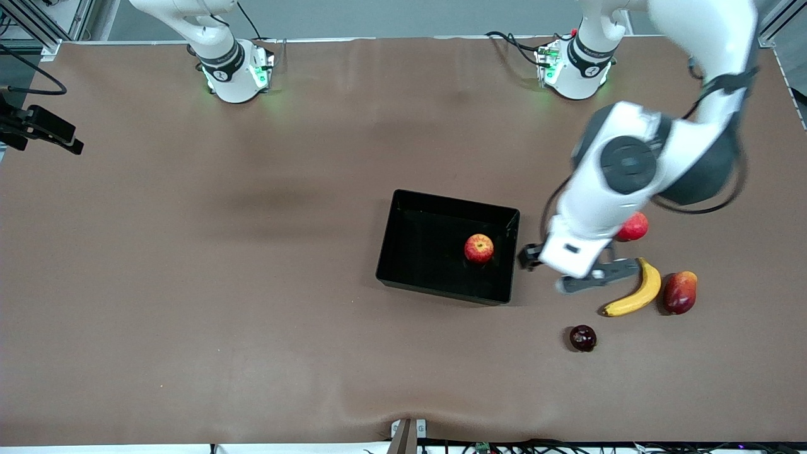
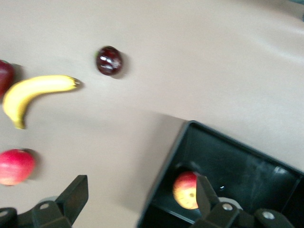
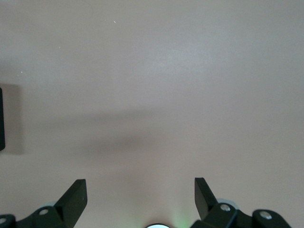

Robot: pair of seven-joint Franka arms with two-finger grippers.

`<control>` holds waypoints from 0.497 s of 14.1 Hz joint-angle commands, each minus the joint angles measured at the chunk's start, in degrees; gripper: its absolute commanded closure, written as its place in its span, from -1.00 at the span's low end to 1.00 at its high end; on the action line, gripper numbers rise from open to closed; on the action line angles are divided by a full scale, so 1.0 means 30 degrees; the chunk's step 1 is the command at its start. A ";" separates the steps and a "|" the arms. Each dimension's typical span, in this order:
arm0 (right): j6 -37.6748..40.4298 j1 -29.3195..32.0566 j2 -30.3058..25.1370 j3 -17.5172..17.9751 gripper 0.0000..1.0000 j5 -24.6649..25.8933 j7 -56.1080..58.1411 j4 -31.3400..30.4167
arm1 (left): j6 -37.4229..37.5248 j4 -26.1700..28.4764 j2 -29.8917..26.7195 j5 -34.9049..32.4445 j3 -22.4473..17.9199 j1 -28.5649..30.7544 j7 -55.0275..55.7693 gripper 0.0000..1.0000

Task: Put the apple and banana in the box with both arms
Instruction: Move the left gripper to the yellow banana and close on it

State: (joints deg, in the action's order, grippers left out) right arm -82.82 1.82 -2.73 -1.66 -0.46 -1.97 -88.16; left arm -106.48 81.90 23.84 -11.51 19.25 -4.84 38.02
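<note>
Front view: apple (image 1: 479,248) inside box (image 1: 403,200).

**Count of things on the table**

One black box (image 1: 403,214), one apple (image 1: 479,248) inside it, one banana (image 1: 635,293), one plain red fruit (image 1: 633,227), one oblong red-orange fruit (image 1: 680,292), one dark round fruit (image 1: 583,338). Two arms.

Red, yellow-speckled round apple (image 1: 479,248) sits in the glossy black rectangular box (image 1: 403,252); beside the box, a curved yellow dark-tipped banana (image 1: 635,291) on the brown tabletop (image 1: 189,284).
</note>
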 commanded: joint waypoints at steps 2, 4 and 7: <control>-0.0108 -0.0080 -0.0262 0.0025 -1.00 0.0154 -0.0398 -0.0088 | 0.1040 0.0588 -0.1032 0.1345 0.0145 0.2604 -0.5011 -1.00; -0.0109 -0.0079 -0.0262 0.0025 -1.00 0.0183 -0.0398 -0.0088 | 0.1012 0.0793 -0.0829 0.1494 0.0116 0.3688 -0.8930 -1.00; -0.0079 -0.0021 -0.0262 -0.0004 -1.00 0.0183 -0.0398 -0.0088 | 0.0807 0.1465 -0.0126 0.1436 0.0115 0.5623 -1.4618 -1.00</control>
State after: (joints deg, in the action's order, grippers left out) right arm -82.96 1.81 -2.73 -1.70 -0.46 -2.02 -88.15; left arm -103.62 84.49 22.74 -7.94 19.13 9.08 2.88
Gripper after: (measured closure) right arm 0.000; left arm 0.000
